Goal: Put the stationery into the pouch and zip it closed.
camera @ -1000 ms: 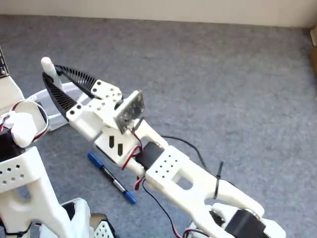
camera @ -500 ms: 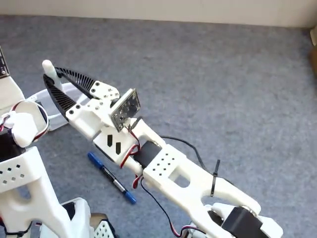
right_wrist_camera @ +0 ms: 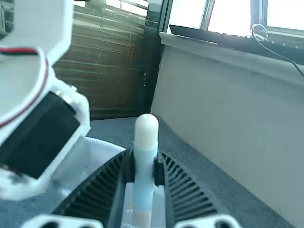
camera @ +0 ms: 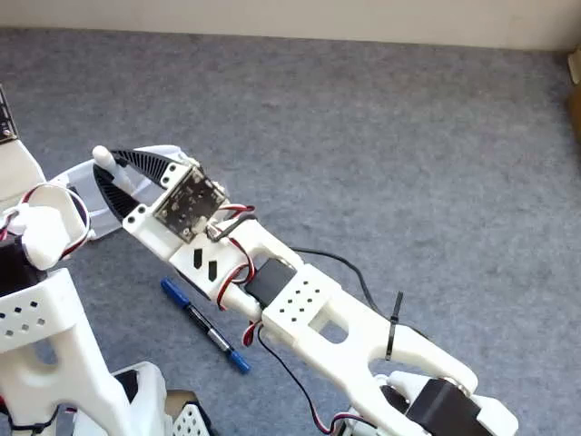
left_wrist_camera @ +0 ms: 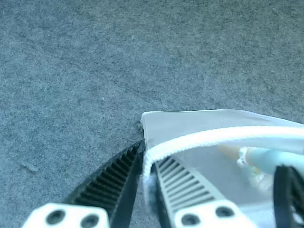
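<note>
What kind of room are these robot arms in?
Probably an office or a room at home, though I can't be sure. There is a grey carpet-like surface beside a pale wall, and the right wrist view shows slatted blinds and a window sill.

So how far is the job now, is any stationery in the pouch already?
Done: the left pincer grips the pouch by its rim. In hand: the right pincer holds a pale blue stick above the pouch. Left: the blue pen lies on the carpet, and the pouch is not yet zipped. Whether anything is already inside, I cannot tell.
</note>
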Tool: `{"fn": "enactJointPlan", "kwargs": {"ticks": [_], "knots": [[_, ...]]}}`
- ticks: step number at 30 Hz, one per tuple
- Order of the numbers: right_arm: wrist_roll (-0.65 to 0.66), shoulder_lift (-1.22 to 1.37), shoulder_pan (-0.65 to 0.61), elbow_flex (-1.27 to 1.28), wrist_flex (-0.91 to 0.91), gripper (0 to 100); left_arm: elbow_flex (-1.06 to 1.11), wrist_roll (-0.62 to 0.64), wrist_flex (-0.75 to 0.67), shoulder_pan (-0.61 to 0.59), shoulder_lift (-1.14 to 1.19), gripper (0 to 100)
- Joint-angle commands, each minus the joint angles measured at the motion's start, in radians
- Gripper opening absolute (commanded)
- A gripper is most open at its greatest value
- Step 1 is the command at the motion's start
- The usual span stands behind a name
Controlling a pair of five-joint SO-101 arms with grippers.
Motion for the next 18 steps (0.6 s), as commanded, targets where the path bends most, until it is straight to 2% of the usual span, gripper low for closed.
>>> {"fn": "enactJointPlan", "kwargs": {"ticks": [1,15,18], "knots": [[0.058,-0.021,0.008,-0.019,0.004,0.4,0.001,0.009,-0.014,-0.008,-0.013,1],[0.063,-0.022,-0.005,-0.016,0.004,0.7,0.001,0.009,-0.015,-0.008,-0.013,1],[0.063,-0.022,-0.021,-0.016,0.005,6.5,0.001,0.009,-0.015,-0.007,-0.013,1]]}}
